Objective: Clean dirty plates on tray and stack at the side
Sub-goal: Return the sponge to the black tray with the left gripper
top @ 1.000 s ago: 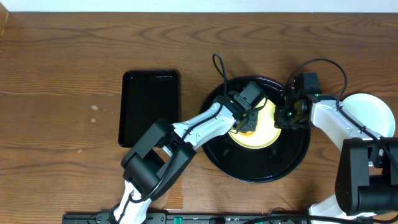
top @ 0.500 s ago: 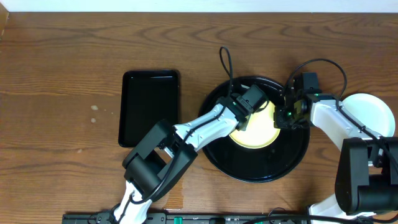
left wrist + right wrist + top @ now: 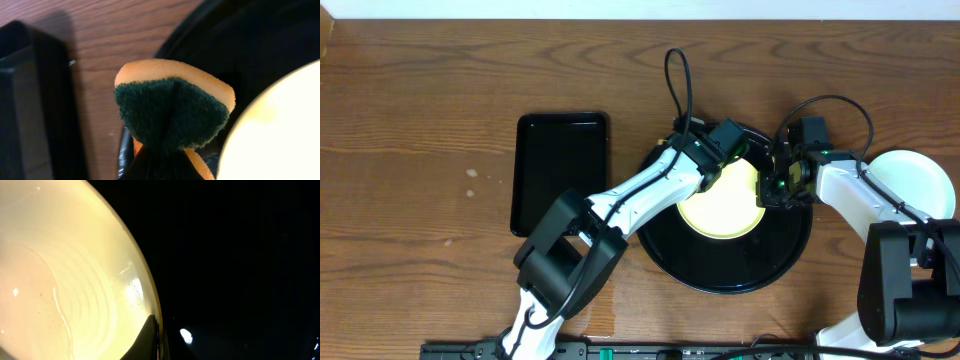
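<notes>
As left end effector (image 3: 159, 162) pinches sponge (image 3: 172, 107) (green-faced), yellow plate (image 3: 725, 205) occupies tray (image 3: 720, 270).

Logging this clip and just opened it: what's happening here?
The left gripper holds an orange-and-green sponge over the round black tray at its upper-left rim, just off the yellow plate, the only plate on it. The right gripper pinches that plate's right edge with its fingers. A pale plate lies on the table beside the tray. A rectangular black tray sits at the left.
</notes>
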Controlling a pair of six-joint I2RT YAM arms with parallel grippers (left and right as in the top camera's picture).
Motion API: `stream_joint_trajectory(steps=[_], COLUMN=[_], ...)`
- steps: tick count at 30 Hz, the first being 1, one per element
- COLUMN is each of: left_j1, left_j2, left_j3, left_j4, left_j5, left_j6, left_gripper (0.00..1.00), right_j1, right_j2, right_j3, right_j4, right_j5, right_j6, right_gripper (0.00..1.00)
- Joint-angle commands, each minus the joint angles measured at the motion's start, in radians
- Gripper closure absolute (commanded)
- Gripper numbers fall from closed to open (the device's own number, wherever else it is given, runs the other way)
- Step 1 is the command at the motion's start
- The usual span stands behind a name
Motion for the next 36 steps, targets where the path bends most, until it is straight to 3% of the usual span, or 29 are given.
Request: stream_joint_trajectory(steps=[1,11,19,24,28,29,31,32,36], left_j1=[0.001,0.125,0.391,0.538,0.610,0.623,0.650,0.663,0.692], left_j2=[-0.073,-0.283,-0.442,-0.453,-0.451,-0.451,-0.451,-0.451,-0.448], left_j3=[0.023,0.019,-0.046,-0.173,-0.325,-0.360,-0.420,-0.446,-0.515], left_j4=[-0.026,-0.114,-0.291,-0.242,-0.109,-0.075,-0.018,0.010,0.097], left_j5=[-0.007,0.314,0.333,0.351,0.397,0.410,0.435,0.445,0.447], left_j6=[-0.067,-0.146,-0.136,-0.026,0.048,0.067,0.106,0.129,0.174], left_gripper=[0.92,0.93,0.93,0.93,0.92,0.92,0.92,0.92,0.90], right_j1=[-0.005,-0.002,0.002,0.003,0.003,0.003,0.002,0.002,0.003], right_j2=[0.035,-0.084,-0.221,-0.227,-0.226,-0.224,-0.215,-0.209,-0.188], right_j3=[-0.019,-0.019,-0.019,-0.019,-0.020,-0.020,-0.021,-0.023,-0.038], right_j4=[-0.018,-0.019,-0.020,-0.036,-0.059,-0.068,-0.085,-0.089,-0.089], right_j5=[0.118,0.122,0.147,0.123,0.108,0.109,0.108,0.108,0.093], right_j6=[-0.005,-0.070,-0.069,-0.069,-0.065,-0.055,-0.042,-0.041,0.024], right_gripper=[0.99,0.99,0.99,0.99,0.99,0.98,0.80,0.65,0.61])
